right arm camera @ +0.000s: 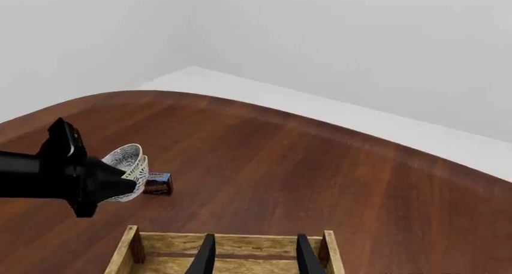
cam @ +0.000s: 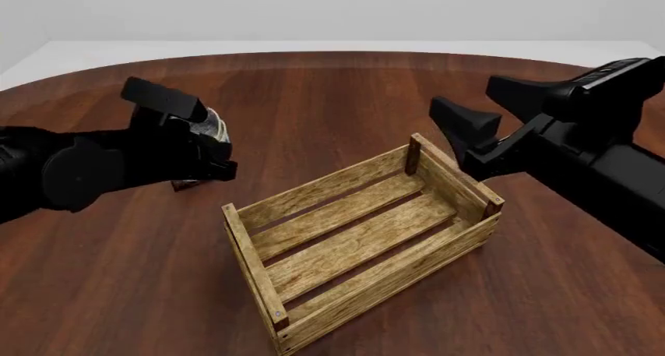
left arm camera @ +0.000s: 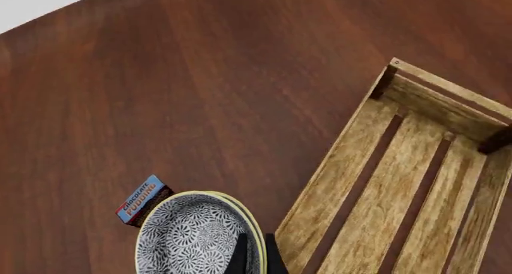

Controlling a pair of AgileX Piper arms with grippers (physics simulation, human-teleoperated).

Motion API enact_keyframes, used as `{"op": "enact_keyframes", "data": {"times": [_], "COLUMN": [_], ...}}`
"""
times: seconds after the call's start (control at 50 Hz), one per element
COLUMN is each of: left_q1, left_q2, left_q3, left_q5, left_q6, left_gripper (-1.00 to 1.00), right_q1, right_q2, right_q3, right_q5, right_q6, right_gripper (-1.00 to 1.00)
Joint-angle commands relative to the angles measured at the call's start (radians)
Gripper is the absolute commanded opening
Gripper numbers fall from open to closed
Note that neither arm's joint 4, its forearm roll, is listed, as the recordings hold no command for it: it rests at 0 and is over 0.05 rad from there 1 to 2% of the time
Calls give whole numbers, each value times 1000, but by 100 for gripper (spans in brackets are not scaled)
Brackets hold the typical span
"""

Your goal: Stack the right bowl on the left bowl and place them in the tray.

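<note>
The left wrist view is the only one that looks into the two stacked bowls [left arm camera: 196, 235]: the inner one has a grey-white floral pattern, and a pale yellow-green rim of the second shows just outside it. The left gripper [left arm camera: 254, 259] pinches their rim, one dark finger inside and one outside. In the front view the bowls [cam: 213, 125] are almost hidden behind the left gripper [cam: 213, 157], with only a patterned sliver showing. The right wrist view shows what the others do not: the nested bowls [right arm camera: 128, 166] are tilted and held up off the table [right arm camera: 304, 166] by the left arm.

The tray [cam: 359, 243], a light-wood slatted crate with darker corner posts, sits on the table [cam: 104, 278] between the arms, well apart from the bowls in the front view. Nothing lies in it.

The right gripper [right arm camera: 254, 256] hangs by the tray's right end wall, its fingers spread and holding nothing.

A small red-and-blue box [left arm camera: 144, 201] lies on the table by the bowls; the left wrist view lets its label be read as "CHOCOLATE PUDDING". In the right wrist view the box [right arm camera: 157, 183] is too small to read.
</note>
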Motion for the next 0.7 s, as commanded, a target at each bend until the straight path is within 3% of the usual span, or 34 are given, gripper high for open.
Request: {"op": "enact_keyframes", "data": {"times": [0.02, 0.7], "left_q1": [-92, -293], "left_q2": [14, 155], "left_q3": [-56, -183], "left_q5": [9, 9], "left_q6": [31, 61], "left_gripper": [-100, -100], "right_q1": [-34, -130], "right_q2": [-28, -58], "right_q3": [-2, -9], "right_q5": [15, 29], "right_q6": [1, 15], "right_gripper": [100, 100]}}
